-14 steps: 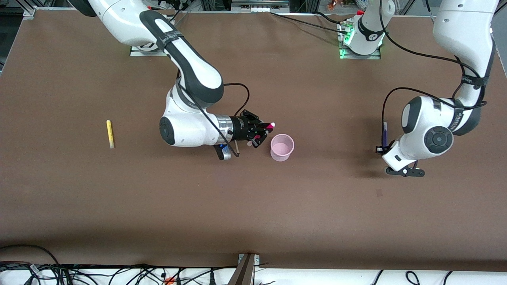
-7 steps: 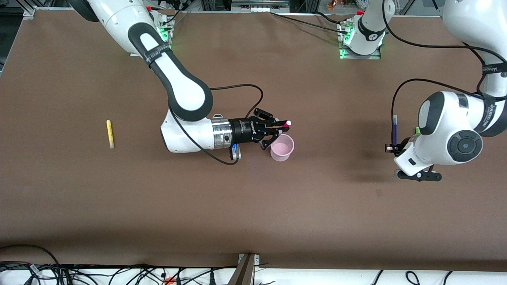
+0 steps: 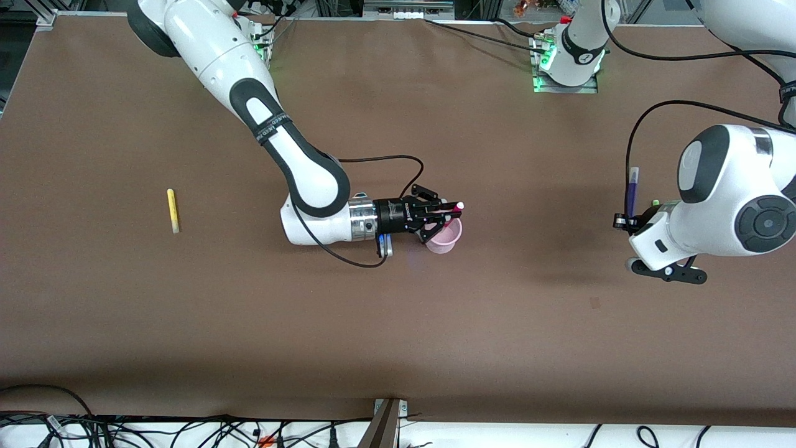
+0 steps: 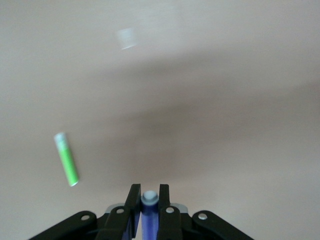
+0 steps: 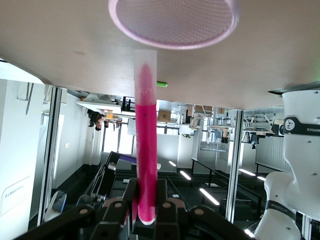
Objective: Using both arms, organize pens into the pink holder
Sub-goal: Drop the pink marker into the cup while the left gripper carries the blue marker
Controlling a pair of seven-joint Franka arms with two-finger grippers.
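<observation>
My right gripper (image 3: 446, 212) is shut on the magenta pen (image 3: 454, 207) and holds it roughly upright, one end down toward the pink holder (image 3: 445, 237). In the right wrist view the magenta pen (image 5: 146, 135) points at the holder's rim (image 5: 172, 46) from my right gripper (image 5: 146, 192). My left gripper (image 3: 628, 219) is shut on the dark purple pen (image 3: 632, 186), up in the air over the left arm's end of the table. The purple pen (image 4: 149, 210) sits between the fingers of my left gripper (image 4: 149, 192). The green pen (image 4: 66, 159) lies on the table under it, mostly hidden in the front view (image 3: 655, 203).
The yellow pen (image 3: 172, 210) lies alone on the brown table (image 3: 398, 323) toward the right arm's end. The arm bases (image 3: 564, 68) stand along the table's far edge. Cables hang along the table's near edge.
My right gripper has carried the magenta pen toward the left arm's end until it is over the holder. My left gripper has lifted and drifted away from the holder with the purple pen.
</observation>
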